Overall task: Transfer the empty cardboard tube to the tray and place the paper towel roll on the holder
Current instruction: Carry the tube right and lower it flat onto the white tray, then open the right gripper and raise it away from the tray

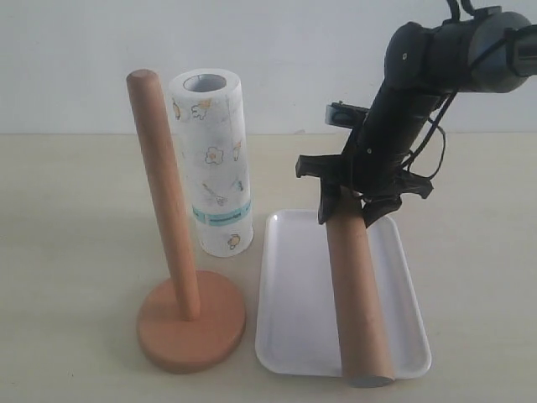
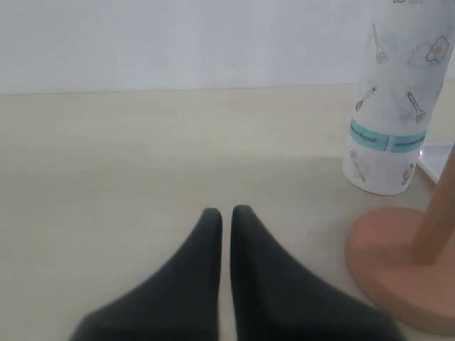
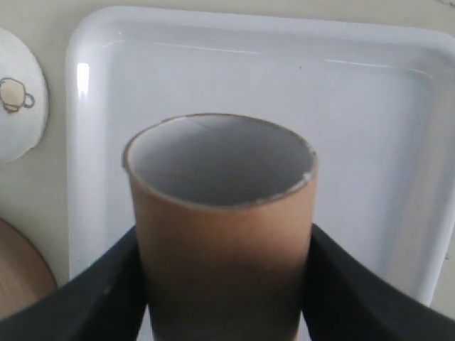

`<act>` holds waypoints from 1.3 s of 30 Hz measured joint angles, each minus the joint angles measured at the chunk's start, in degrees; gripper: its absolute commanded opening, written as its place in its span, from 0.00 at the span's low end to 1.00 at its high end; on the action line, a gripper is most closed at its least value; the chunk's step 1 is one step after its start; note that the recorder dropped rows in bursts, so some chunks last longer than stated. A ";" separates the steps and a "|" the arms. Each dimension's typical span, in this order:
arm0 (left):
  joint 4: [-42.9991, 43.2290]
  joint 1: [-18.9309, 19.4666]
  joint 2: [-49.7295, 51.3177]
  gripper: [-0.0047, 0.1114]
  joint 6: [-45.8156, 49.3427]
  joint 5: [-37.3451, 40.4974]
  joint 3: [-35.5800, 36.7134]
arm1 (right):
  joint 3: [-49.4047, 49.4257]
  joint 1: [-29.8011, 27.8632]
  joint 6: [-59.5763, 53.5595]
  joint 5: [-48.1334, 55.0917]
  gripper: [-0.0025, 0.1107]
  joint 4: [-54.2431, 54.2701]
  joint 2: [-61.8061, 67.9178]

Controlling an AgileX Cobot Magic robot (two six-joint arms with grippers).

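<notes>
Your right arm [image 1: 419,75] enters the exterior view from the upper right corner and slopes down toward the middle of the frame. Its wrist is low over the far edge of the tray [image 1: 289,336]. The right gripper [image 1: 346,210] points down and toward the camera, and its two black fingers [image 3: 99,298] are pinching the empty cardboard tube [image 1: 357,294] at its far end, one finger on each side of the tube. In the right wrist view you look into the open, greyish mouth of the tube [image 3: 220,234], with the white tray [image 3: 355,106] under it.

The tube runs along the right half of the tray, from the gripper to the lower right of the frame. Its near end reaches over the near rim. I cannot tell if the held end touches the tray floor.

Your left arm does not show in the exterior view. In the left wrist view the left gripper [image 2: 226,213] is well above the bare table [image 2: 106,156], with its fingers pressed together and nothing between them.

The paper towel roll [image 1: 214,159] stands upright on the table in the upper centre-left of the frame, just behind the holder [image 1: 191,332] and left of the tray. The post of the holder is bare.
</notes>
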 measured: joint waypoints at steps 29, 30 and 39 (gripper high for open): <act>0.00 0.00 0.00 0.08 0.00 0.00 0.00 | -4.19 0.00 0.56 9.65 0.59 -3.87 1.06; 0.00 0.00 0.00 0.08 0.00 0.00 0.00 | -6.64 0.00 -0.49 11.55 0.59 -4.35 1.06; 0.00 0.00 0.00 0.08 0.00 0.00 0.00 | -13.05 0.00 -4.02 12.37 0.57 -6.27 -4.53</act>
